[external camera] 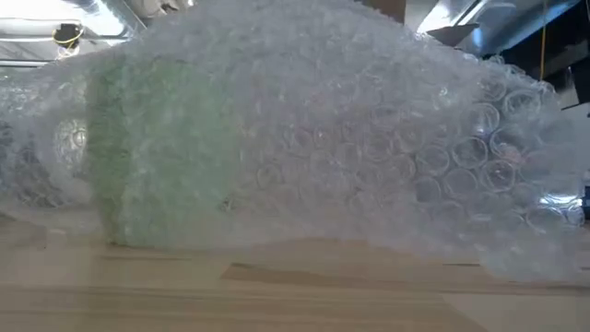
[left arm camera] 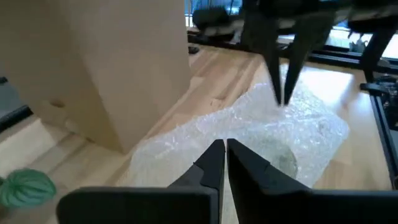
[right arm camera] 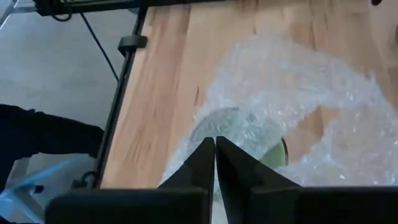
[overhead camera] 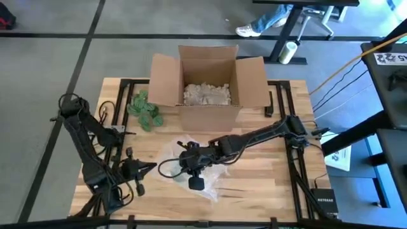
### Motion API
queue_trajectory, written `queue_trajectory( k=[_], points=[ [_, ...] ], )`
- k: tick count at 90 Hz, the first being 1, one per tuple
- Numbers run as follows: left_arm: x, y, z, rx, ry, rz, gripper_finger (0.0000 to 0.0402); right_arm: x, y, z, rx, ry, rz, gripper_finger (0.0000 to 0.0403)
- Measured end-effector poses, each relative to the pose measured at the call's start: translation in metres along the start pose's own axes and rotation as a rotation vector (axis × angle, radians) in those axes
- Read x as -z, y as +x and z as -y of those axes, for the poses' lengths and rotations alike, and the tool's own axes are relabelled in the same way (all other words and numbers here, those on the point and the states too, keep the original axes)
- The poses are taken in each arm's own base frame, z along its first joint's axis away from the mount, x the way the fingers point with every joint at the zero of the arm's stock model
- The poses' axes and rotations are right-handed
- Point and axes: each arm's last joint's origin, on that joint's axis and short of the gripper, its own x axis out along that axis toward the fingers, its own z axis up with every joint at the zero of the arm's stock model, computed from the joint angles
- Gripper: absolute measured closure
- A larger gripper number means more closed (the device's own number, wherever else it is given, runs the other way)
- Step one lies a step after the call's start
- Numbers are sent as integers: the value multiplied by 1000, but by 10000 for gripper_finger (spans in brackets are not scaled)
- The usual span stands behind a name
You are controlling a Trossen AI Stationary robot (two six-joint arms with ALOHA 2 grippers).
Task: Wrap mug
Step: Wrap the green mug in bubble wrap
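From above, a wooden table (overhead camera: 267,184) carries an open cardboard box (overhead camera: 206,83) at its far side, with pale packing filler (overhead camera: 206,94) inside and a cluster of green leaves (overhead camera: 145,109) just to its left. A sheet of bubble wrap (overhead camera: 172,156) lies near the table's front middle, and the right gripper (overhead camera: 195,181) hangs over it, its arm reaching in from the right edge. The left gripper (overhead camera: 151,166) sits low at the front left, just beside the sheet's edge. At table height, the bubble wrap (external camera: 369,138) fills nearly the whole picture, and a green mug (external camera: 161,157) shows through it on the left (blurred by the bubbles), standing on the wood. Past the left wrist, the left gripper (left arm camera: 224,149) has its fingers pressed together with nothing between them, pointing at the bubble wrap (left arm camera: 267,134) beside the box (left arm camera: 118,62); the other arm's fingers come down onto the sheet. Past the right wrist, the right gripper (right arm camera: 215,144) is likewise closed and empty, directly above the mug (right arm camera: 249,140) under the wrap
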Motion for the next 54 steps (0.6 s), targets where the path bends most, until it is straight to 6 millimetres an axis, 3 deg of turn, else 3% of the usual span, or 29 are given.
queue_trajectory(
  k=[8, 23, 42, 54],
  points=[
    [4, -1, -1, 6, -17, 0, 402, -1, 4, 0, -16, 4, -46, 402],
    [8, -7, -1, 31, -27, 2, 402, 10, 40, 4, 7, 17, -251, 403],
    [9, -12, 0, 53, -44, 0, 402, -6, 62, 1, -4, -30, -241, 403],
    [10, -14, 0, 61, -55, -1, 402, -5, 68, 12, -13, 9, -271, 403]
  ],
)
